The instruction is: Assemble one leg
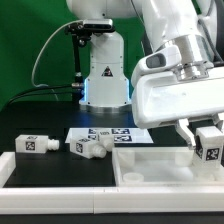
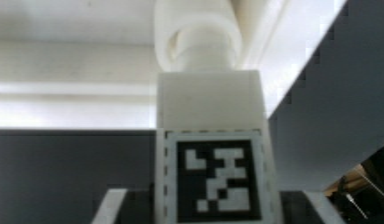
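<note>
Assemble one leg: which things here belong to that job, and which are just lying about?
In the job:
- the gripper, shut on the leg
- probably the white panel, where a leg would go

Lying about:
- loose legs on the exterior view's left
- the marker board

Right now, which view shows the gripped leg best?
Wrist view: the leg fills the frame, its tag facing the camera. Exterior view shows the same leg small, at that view's right edge.
</note>
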Available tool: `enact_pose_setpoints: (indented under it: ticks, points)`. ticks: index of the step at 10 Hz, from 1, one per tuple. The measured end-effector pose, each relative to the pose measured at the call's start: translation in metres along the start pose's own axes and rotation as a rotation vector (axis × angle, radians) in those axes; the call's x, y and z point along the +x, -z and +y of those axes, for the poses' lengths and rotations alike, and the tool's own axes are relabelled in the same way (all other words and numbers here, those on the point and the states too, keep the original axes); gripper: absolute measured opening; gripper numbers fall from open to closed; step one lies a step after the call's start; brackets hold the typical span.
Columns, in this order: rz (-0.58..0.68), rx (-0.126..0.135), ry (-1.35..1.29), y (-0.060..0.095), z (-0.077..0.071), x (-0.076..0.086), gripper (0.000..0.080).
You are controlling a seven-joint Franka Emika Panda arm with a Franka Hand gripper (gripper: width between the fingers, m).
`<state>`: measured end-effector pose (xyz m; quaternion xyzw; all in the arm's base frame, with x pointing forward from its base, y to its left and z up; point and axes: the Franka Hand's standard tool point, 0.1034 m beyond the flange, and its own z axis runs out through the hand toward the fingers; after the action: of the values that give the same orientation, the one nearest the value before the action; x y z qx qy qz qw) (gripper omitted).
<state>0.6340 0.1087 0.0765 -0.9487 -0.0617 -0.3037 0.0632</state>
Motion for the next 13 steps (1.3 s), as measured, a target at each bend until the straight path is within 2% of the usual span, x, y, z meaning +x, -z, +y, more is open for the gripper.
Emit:
enact_pose_setpoints:
  ticks: [2, 6, 7, 8, 9, 10, 11, 13]
  points:
    - [0.013, -0.005, -0.002, 0.0002, -0.0006, -0.0002, 0.0285]
    - [0.033, -0.042, -0.019, 0.0021, -0.0031, -0.0045, 0.0285]
    - [0.022, -0.038, -0.018, 0.002, -0.0027, -0.0041, 0.0285]
    - [-0.014, -0.025, -0.02, 0.0003, -0.0036, -0.0065, 0.0363]
    - [-0.018, -0.024, -0.02, -0.0002, -0.0039, -0.0076, 0.0363]
    - [-0.02, -0.023, -0.02, -0.0004, -0.0041, -0.0081, 0.0512]
    - [-0.021, -0.023, -0.02, -0.0005, -0.0041, -0.0084, 0.0619]
    - [-0.022, -0.023, -0.02, -0.0006, -0.0041, -0.0085, 0.0643]
